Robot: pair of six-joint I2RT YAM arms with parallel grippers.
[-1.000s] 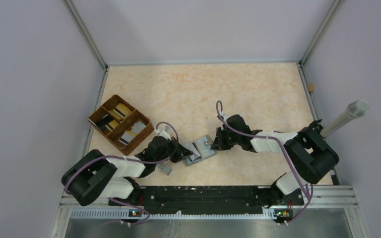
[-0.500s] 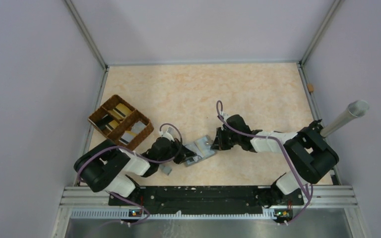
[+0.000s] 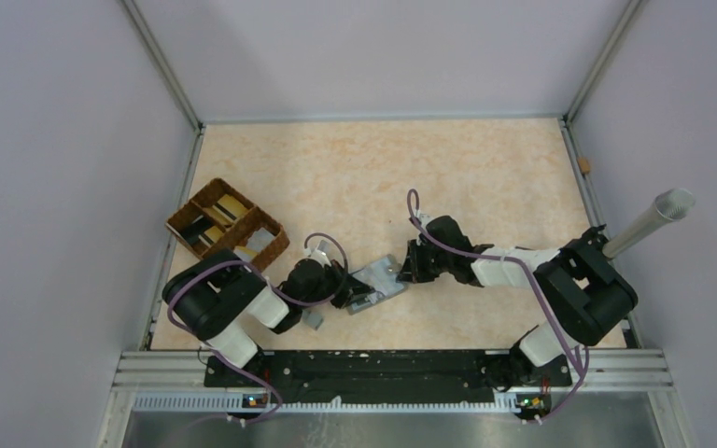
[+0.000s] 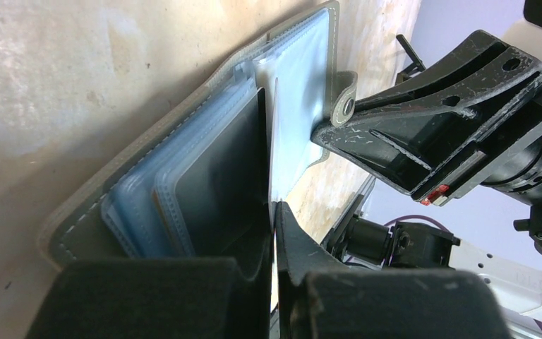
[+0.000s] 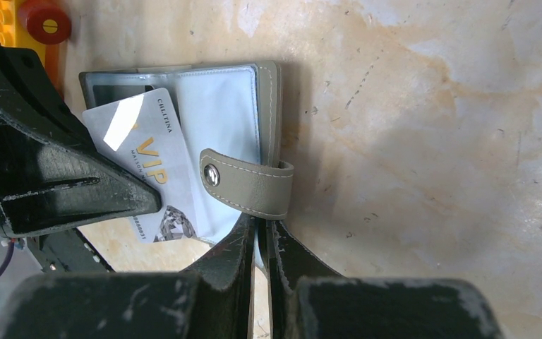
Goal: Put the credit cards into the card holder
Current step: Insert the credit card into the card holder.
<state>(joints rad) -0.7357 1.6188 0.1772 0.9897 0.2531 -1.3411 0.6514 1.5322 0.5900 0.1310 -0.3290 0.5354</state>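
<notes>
right wrist view: right hand (image 5: 260, 233) pinched shut on a sleeve edge of the open card holder (image 5: 226, 106) lying on the tabletop (image 5: 430, 141); left hand (image 4: 274, 212) clamps a pale vip card (image 5: 148, 152), its corners still outside the pockets.

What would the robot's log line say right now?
left gripper: shut on card | right gripper: shut on holder | card: across open holder

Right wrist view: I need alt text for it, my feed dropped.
An open grey card holder lies on the marbled table, its near edge pinched by the right gripper beside the snap strap. From the left, the left gripper holds a white VIP card slanted across the holder's clear pocket. An orange toy brick peeks in top left.
</notes>
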